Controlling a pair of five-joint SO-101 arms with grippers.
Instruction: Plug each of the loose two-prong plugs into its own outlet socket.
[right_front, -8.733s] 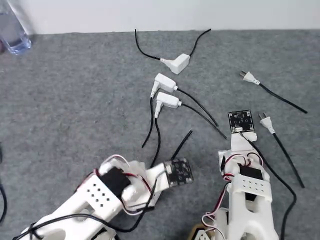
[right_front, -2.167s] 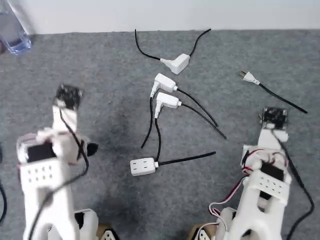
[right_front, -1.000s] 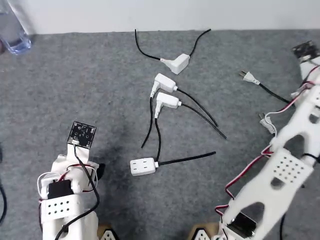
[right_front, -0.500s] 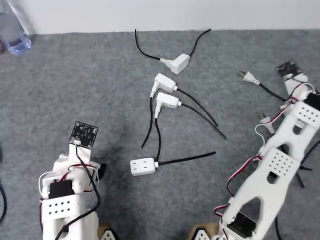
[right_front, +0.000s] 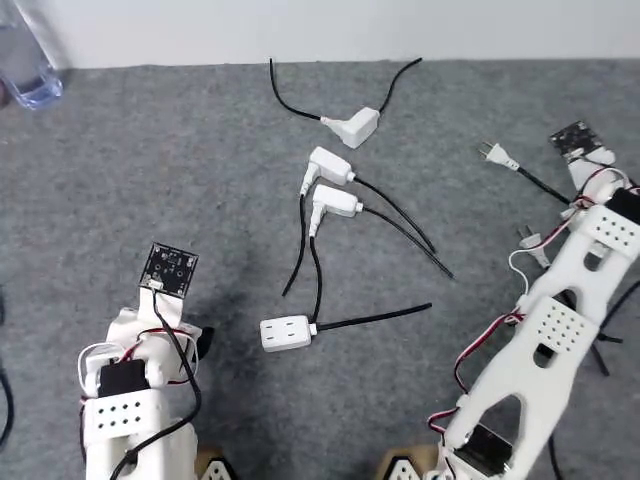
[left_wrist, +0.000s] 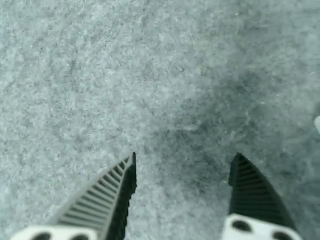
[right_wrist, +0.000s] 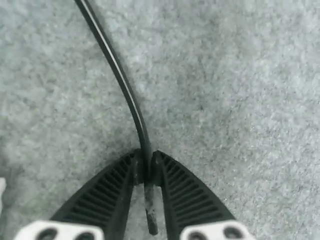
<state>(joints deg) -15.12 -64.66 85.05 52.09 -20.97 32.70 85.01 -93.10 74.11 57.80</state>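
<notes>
Near left: left gripper (left_wrist: 182, 160) hangs over bare carpet (left_wrist: 150, 75) with its jaws wide apart, arm folded back. Mid-table: outlet block (right_front: 285, 332), long axis left-right. Far right: right gripper (right_wrist: 145, 161) pinched on the black cord (right_wrist: 116, 67), arm stretched out long. Beyond it lies the two-prong plug (right_front: 499, 154), prongs pointing far-left, cord trailing near-right under that wrist. Versus 1.0 s ago, the right wrist has drawn in from the far corner.

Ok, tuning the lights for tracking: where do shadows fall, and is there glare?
High view: a soft dark patch on the carpet beside the left arm. Left wrist view: a shadow ahead of the open left gripper. Right wrist view: a streak of glare on the cable.
</notes>
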